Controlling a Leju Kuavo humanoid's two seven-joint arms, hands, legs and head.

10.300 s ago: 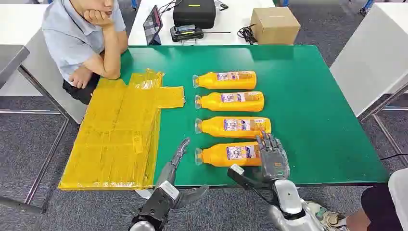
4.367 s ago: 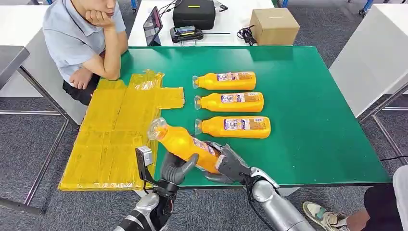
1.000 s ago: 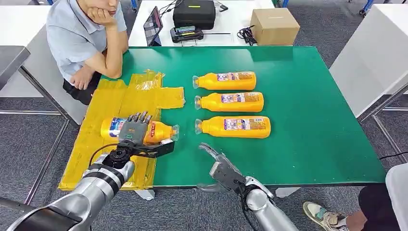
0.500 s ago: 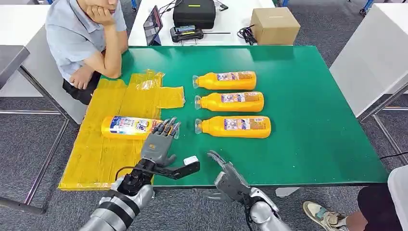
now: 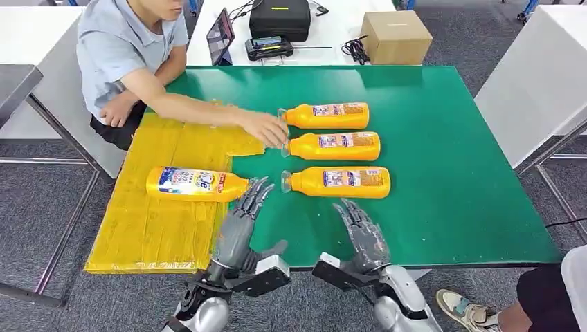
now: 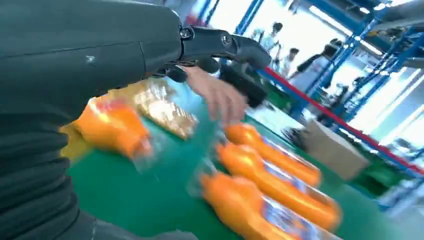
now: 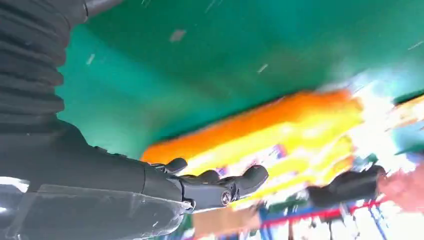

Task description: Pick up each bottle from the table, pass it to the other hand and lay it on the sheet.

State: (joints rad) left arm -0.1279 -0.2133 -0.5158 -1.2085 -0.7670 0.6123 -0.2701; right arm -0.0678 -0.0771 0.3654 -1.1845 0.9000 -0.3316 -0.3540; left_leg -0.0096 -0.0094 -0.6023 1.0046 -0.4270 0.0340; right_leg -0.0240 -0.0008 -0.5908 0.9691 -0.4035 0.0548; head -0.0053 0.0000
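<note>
One orange bottle lies on its side on the yellow sheet, cap toward the table's middle. Three more orange bottles lie in a row on the green table: far, middle and near. My left hand is open at the sheet's near right edge, fingertips just short of the laid bottle's cap. My right hand is open over the table's front edge, below the near bottle. The left wrist view shows my left hand and blurred bottles; in the right wrist view my right hand is beside a blurred bottle.
A person sits at the table's far left corner and reaches an arm across the sheet, hand at the caps of the far and middle bottles. A cardboard box, black case and tablet stand on the white table behind.
The person's arm has reached out to the bottle caps. My left hand drew back toward the table's front edge. My right hand rose toward the near bottle with fingers straightened.
</note>
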